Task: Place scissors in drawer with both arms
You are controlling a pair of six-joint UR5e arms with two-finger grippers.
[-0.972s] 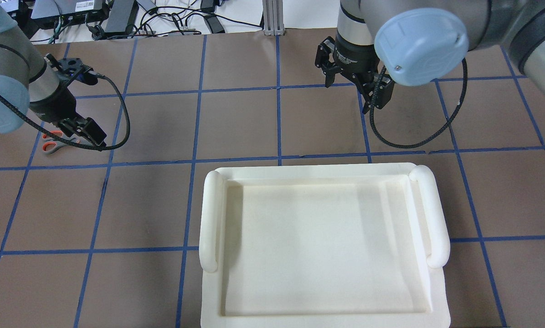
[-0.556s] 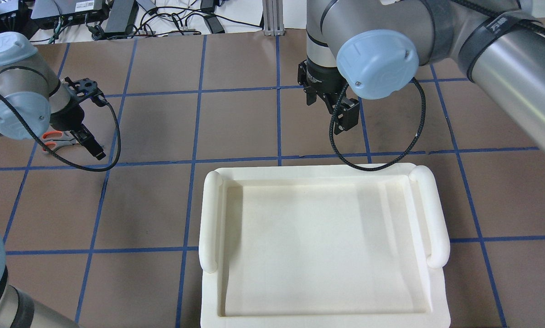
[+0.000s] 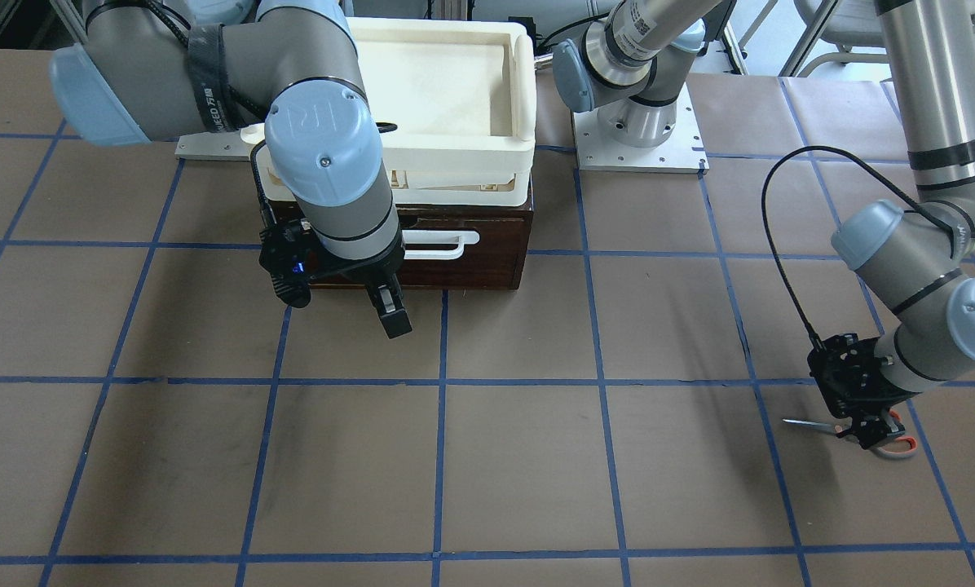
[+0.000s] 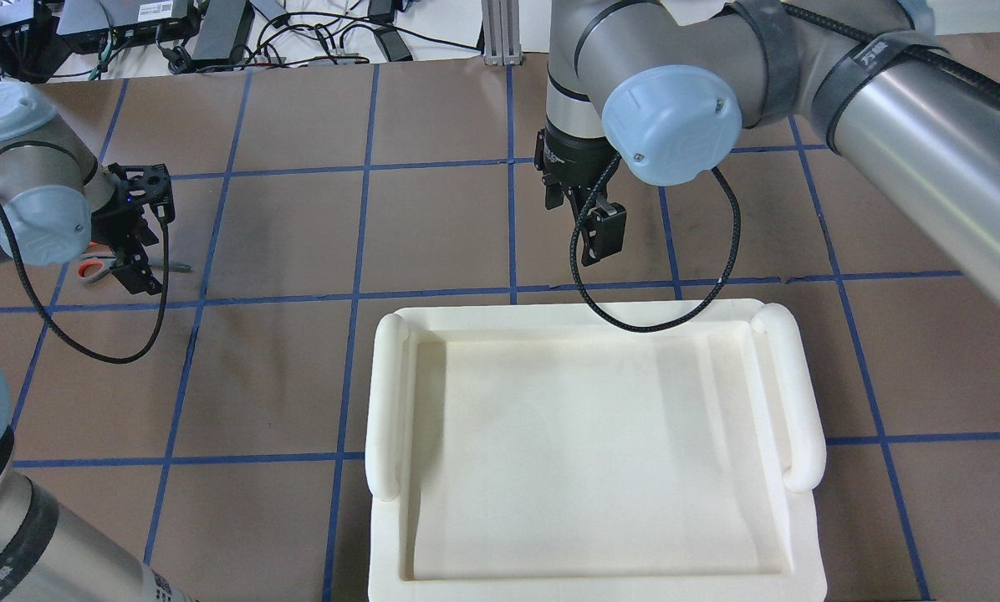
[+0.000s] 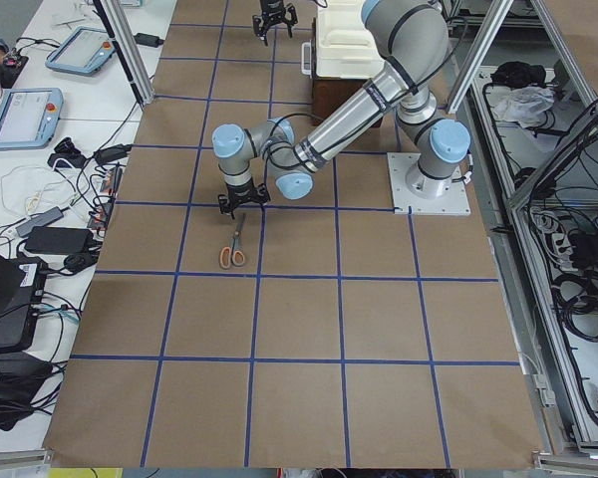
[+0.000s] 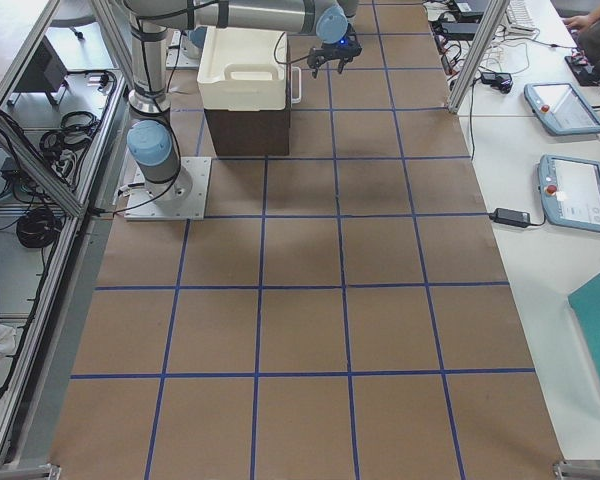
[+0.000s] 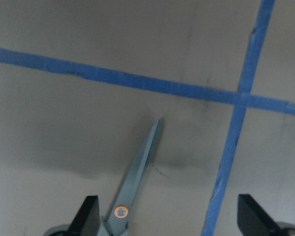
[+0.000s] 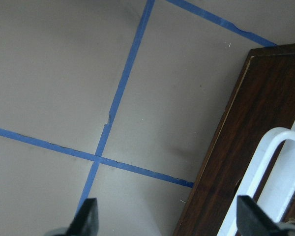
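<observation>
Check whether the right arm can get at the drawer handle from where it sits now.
Probably yes. The right gripper hangs open just in front of the drawer. Its white handle faces the gripper, with only bare table between. The tray on top sits above the handle, not across it.

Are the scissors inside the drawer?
No, the scissors lie on the table by the left gripper, far from the drawer.

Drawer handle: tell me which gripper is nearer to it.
Right. The right gripper hangs just in front of the white handle on the drawer. The left gripper is far off to the side, low over the scissors.
</observation>
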